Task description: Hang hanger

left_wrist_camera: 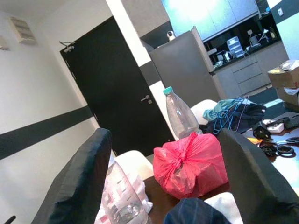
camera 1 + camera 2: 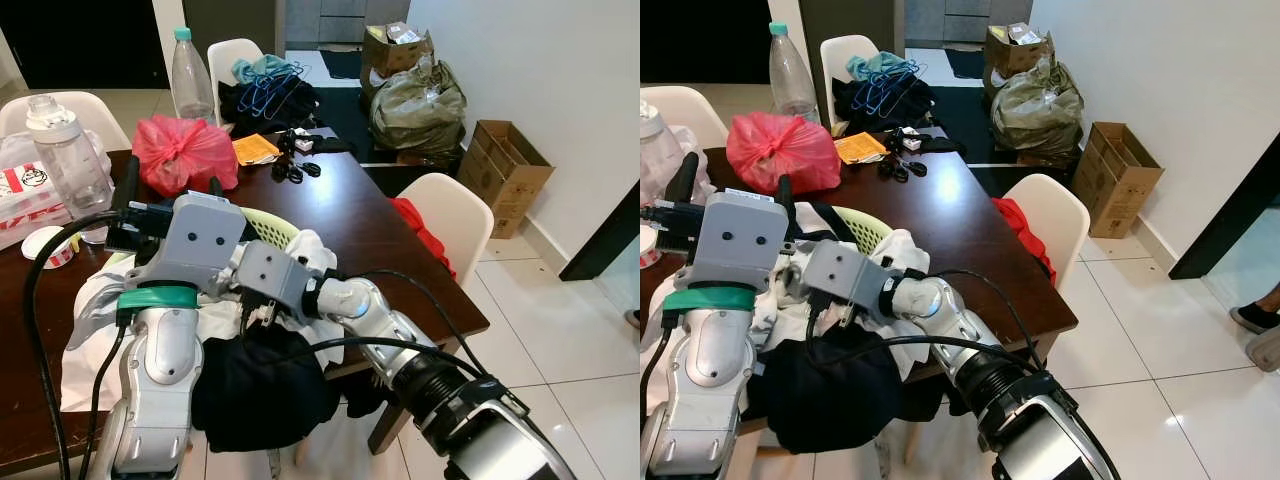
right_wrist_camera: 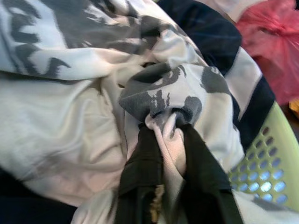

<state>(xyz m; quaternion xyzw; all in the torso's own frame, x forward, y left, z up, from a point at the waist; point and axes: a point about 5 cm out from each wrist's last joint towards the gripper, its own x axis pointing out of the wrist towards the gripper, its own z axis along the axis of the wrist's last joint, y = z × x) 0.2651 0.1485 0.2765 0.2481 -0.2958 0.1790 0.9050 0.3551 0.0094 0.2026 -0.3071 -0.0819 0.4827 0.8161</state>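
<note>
1. The hangers (image 2: 268,88), light stiff wire, lie heaped on the chair (image 2: 232,52) at upper centre; hook or shoulder gives the best hold.
2. Right hand (image 3: 170,122) pinches the patterned white garment (image 3: 60,116) in the basket (image 3: 268,163).
3. Left hand (image 1: 163,182) hovers, fingers spread apart, holding nothing.

Setting: home, dining area opening onto a kitchen. Dark wooden dining table (image 2: 340,215) with white moulded chairs (image 2: 455,215) around it; glossy white floor tiles (image 2: 560,340). Far side, left wrist view: grey refrigerator (image 1: 187,70), kitchen cabinets (image 1: 219,16), black door (image 1: 112,93). Household clutter: laundry basket (image 3: 271,158) of clothes, cardboard boxes (image 2: 505,170) and stuffed bags (image 2: 420,105) along right wall
</note>
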